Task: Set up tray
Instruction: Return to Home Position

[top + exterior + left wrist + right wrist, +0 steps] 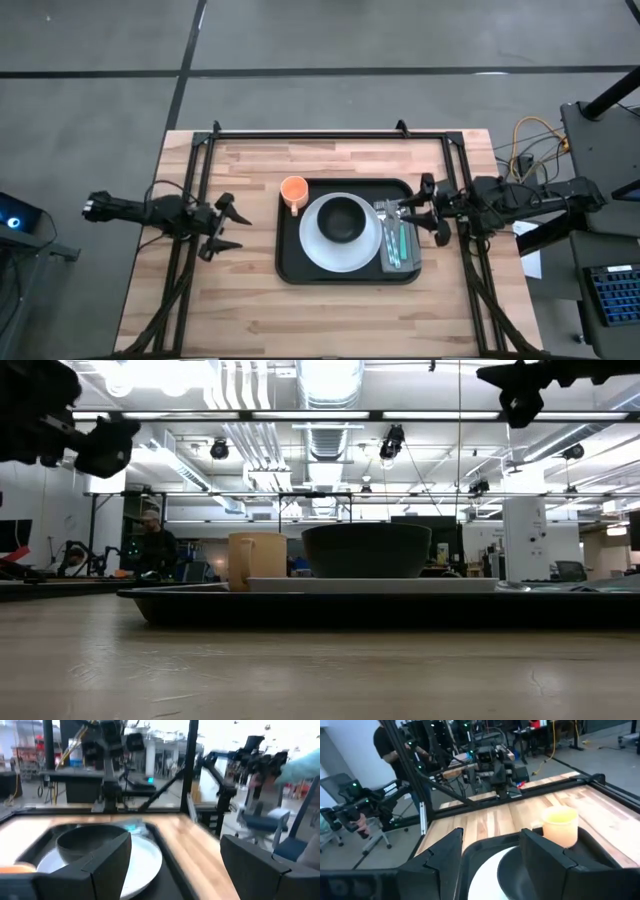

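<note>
Right claw [428,211], spread apart at the edge of the tray [290,272], should rise before retreating so it does not brush the cutlery [392,236]; left claw [232,228] waits, also spread.

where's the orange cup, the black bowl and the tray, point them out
orange cup [293,189]: high view, on its open top.
black bowl [342,218]: high view, on the middle of its inside.
tray [292,266]: high view, on the bare floor of the tray near one corner.

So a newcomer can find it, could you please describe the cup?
Find the black tray in the middle of the wooden table. The cup stands in its top-left corner in the high view, beside the white plate. It is the only orange thing there.
</note>
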